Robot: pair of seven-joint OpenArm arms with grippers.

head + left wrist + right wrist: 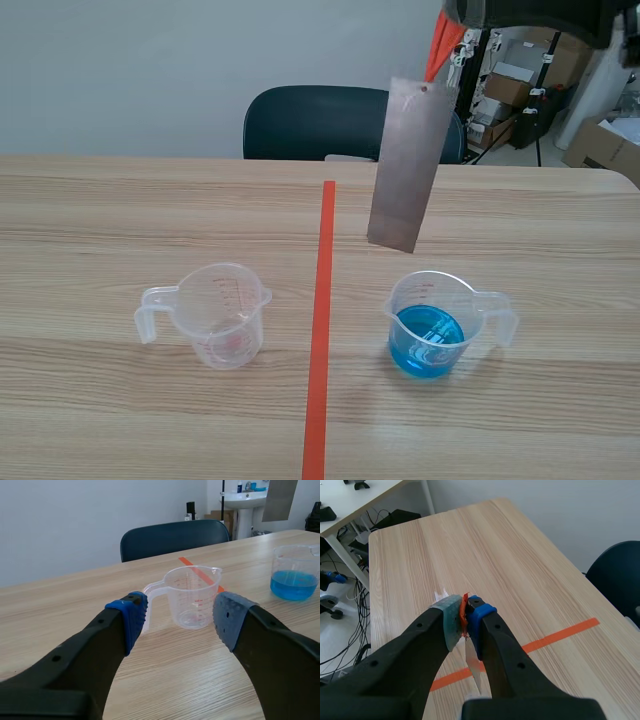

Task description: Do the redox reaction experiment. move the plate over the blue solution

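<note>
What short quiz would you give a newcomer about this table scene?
1. True or false: the plate is dipped in the blue solution.
2. What is the right gripper shut on? A: the plate's orange strap. B: a cup handle. C: nothing.
3. Fill in: the left gripper is ____, with the empty cup ahead of it.
Key: 1 false, it hangs in the air, clear of the liquid. 2 A. 3 open.
</note>
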